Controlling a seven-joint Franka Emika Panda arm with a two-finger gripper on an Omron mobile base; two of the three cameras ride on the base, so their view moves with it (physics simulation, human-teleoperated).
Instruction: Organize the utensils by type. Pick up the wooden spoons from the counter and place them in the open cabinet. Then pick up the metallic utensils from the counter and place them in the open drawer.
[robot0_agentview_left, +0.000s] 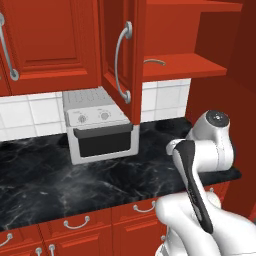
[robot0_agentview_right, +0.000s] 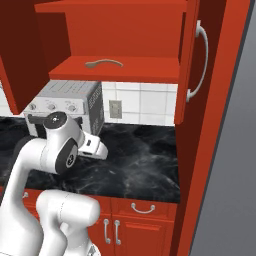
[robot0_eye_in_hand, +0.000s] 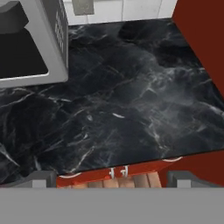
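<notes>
One slim tan wooden spoon (robot0_agentview_left: 155, 61) (robot0_agentview_right: 103, 63) lies on the lower shelf of the open cabinet (robot0_agentview_left: 186, 66) (robot0_agentview_right: 142, 71). My gripper (robot0_eye_in_hand: 113, 179) hangs above the black veined counter (robot0_eye_in_hand: 127, 109) (robot0_agentview_left: 100, 175) (robot0_agentview_right: 142, 160) near its front edge. It is open, with its two dark fingertips (robot0_eye_in_hand: 43, 178) far apart and nothing between them. The stretch of counter below the hand is bare stone. The metallic utensils and the open drawer are out of view.
A grey toaster oven (robot0_agentview_left: 100, 127) (robot0_agentview_right: 67, 102) (robot0_eye_in_hand: 30, 41) stands on the counter against the tiled wall, left of the hand. The cabinet's open doors (robot0_agentview_left: 122, 55) (robot0_agentview_right: 192, 60) jut out over the counter. A tall red side panel (robot0_agentview_right: 215, 150) bounds the right.
</notes>
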